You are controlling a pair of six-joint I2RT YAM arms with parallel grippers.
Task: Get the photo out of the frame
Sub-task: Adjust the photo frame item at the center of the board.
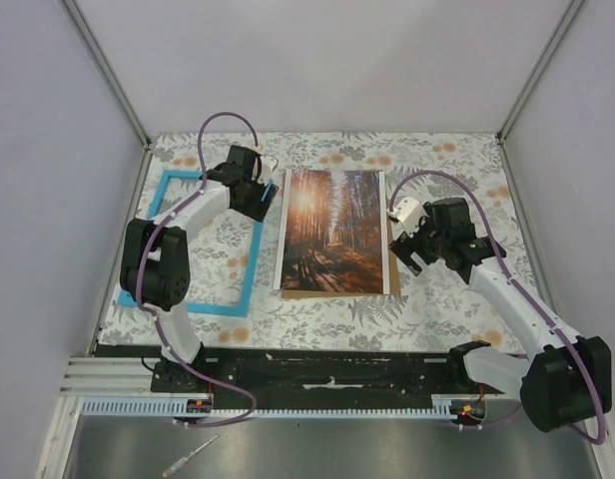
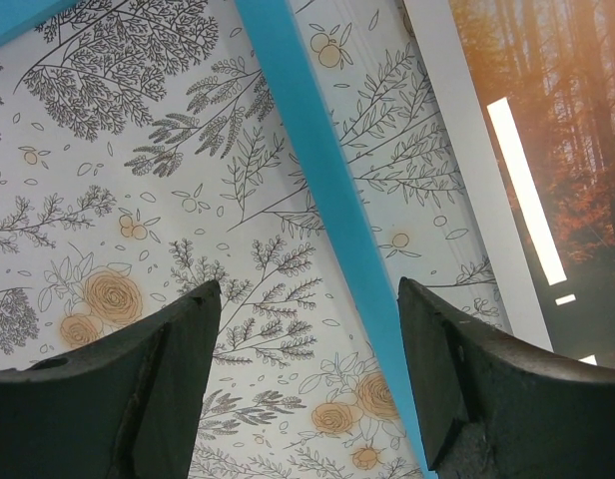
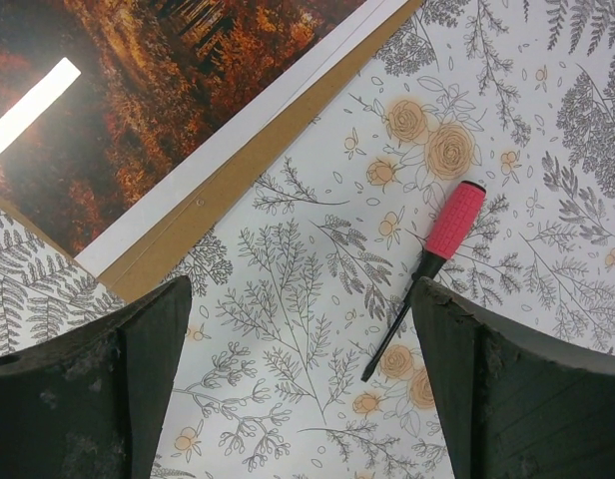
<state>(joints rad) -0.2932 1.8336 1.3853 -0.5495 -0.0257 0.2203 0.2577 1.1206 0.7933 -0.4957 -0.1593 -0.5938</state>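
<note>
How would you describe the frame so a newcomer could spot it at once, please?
Start from the floral table cover. On its left half, beside the photo and partly under the left arm, lies the frame. It is an empty bright-blue border with the cover showing through, unlike the solid orange forest print.

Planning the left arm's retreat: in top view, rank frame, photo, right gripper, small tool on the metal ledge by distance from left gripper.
1. frame: its right bar runs directly under the left gripper.
2. photo: just right of it, lying flat.
3. right gripper: past the photo's right edge.
4. small tool: far bottom-left, on the metal ledge.
</note>
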